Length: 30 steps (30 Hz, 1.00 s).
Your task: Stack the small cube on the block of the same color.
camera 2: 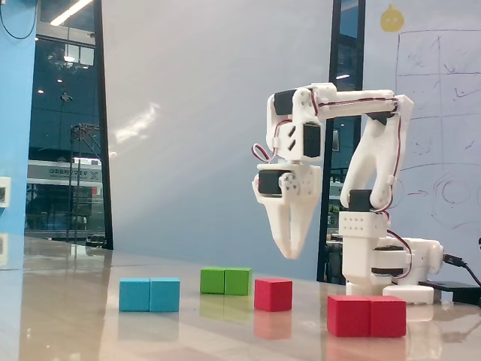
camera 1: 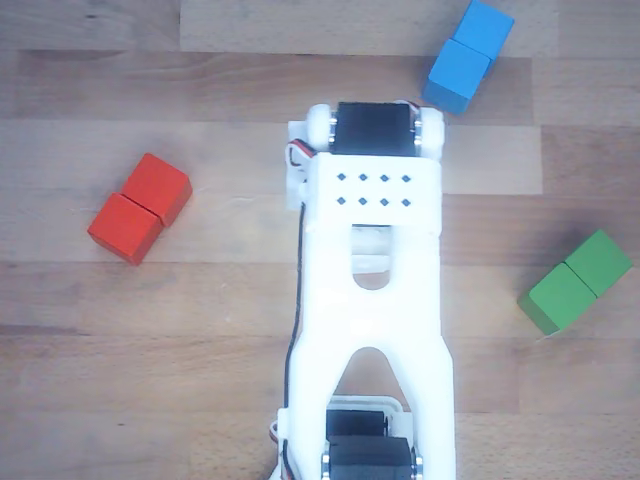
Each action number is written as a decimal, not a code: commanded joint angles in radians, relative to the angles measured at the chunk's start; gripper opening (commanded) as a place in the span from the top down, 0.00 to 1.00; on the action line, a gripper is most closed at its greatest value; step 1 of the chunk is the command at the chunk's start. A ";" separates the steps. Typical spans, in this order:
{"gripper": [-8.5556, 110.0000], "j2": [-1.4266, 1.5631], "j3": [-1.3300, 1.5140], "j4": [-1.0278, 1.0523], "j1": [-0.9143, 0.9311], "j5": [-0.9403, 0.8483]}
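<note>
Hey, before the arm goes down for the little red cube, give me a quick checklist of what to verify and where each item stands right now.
1. Small cube sits free on the table, clear of its neighbours: ok in the fixed view; the arm hides it in the other view.
2. Gripper above the small cube: roughly ok, it hangs slightly right of it in the fixed view; depth cannot tell.
3. Gripper empty: ok.
4. Jaws open wide enough for the small cube: not ok, the fingers look nearly together.
5. Red block has a bare top to stack on: ok.
6. Green block and blue block out of the descent path: ok, both lie left of the small cube.
</note>
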 commanded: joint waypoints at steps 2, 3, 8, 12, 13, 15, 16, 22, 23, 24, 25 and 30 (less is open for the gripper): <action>0.93 0.000 -0.095 0.005 0.000 -0.011; 0.93 -0.002 -0.095 0.005 0.003 -0.011; 0.89 -0.002 -0.087 -0.018 0.008 -0.011; 0.81 -0.003 -0.086 -0.031 0.008 0.000; 0.80 -0.005 -0.084 -0.032 0.008 0.000; 0.76 -0.005 -0.063 -0.041 0.008 0.000; 0.75 -0.005 -0.048 -0.043 0.008 -0.002; 0.70 -0.005 0.031 -0.043 0.009 -0.011; 0.69 -0.005 0.032 -0.043 0.009 -0.011; 0.69 -0.005 0.032 -0.043 0.009 -0.011; 0.69 -0.005 0.032 -0.043 0.011 -0.011; 0.69 -0.005 0.034 -0.044 0.052 -0.012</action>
